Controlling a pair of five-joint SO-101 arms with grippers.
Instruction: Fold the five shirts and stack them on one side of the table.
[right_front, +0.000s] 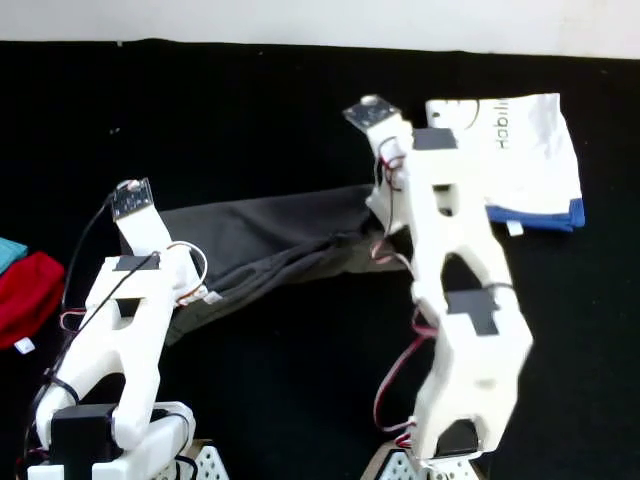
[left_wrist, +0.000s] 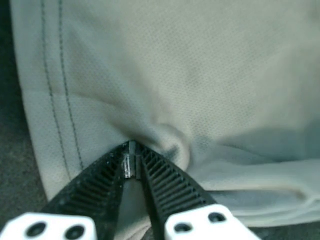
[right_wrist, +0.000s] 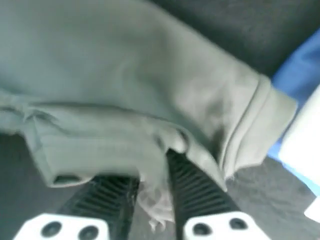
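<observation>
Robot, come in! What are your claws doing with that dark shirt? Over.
Left gripper shut on dark shirt. Right gripper shut on its other end. White shirt lies close beside that end.

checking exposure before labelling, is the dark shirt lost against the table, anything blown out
High view: the dark shirt nearly merges with the black table; the white shirt glares. Left wrist view: evenly lit, shadow at the left gripper. Right wrist view: shadowed folds beside the right gripper.

Robot lab bench, 2 white arms (right_front: 130, 330) on black-draped table (right_front: 250, 110), pale wall (right_front: 300, 18) behind
</observation>
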